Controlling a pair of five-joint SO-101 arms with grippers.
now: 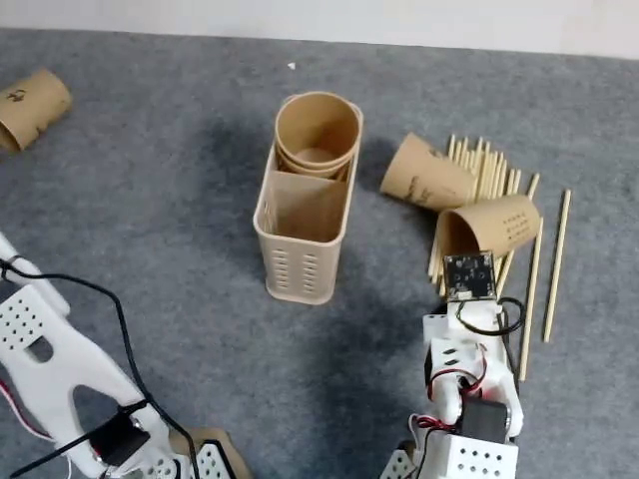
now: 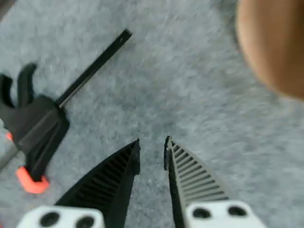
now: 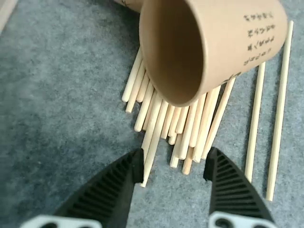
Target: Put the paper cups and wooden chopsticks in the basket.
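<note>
The right gripper [image 3: 174, 161], fingers spread over the chopsticks [image 3: 159, 116] under the tipped cup [image 3: 190, 47], should probably pinch the cup's lower rim squarely, then lift toward the basket [image 1: 300, 269].

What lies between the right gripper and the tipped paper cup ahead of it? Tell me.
Right wrist view: ends of the wooden chopsticks, on grey carpet, fill the stretch between right gripper and paper cup.
</note>
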